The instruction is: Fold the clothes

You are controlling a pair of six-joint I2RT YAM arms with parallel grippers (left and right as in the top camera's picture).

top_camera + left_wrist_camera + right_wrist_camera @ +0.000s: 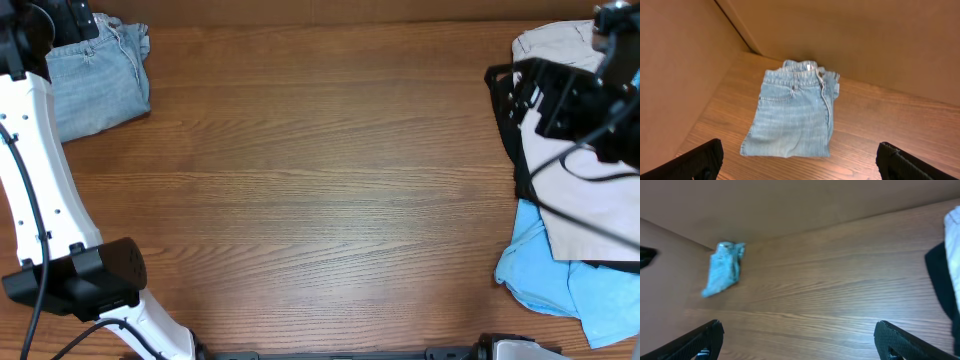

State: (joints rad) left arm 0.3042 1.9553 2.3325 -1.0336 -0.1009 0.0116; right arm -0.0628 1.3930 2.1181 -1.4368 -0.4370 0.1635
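While my left pincer (801, 167) and right pincer (797, 341) both hang wide open with nothing in them, the folded denim shorts (790, 117) lie flat just ahead of the left one. Long axis runs pretty much straight away from it, waistband at the far end, hem nearest. A black garment (940, 280) sits off to the right pincer's right.

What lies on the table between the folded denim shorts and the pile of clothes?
Nothing. Between the denim shorts and the pile of clothes the overhead view shows only bare wooden table.
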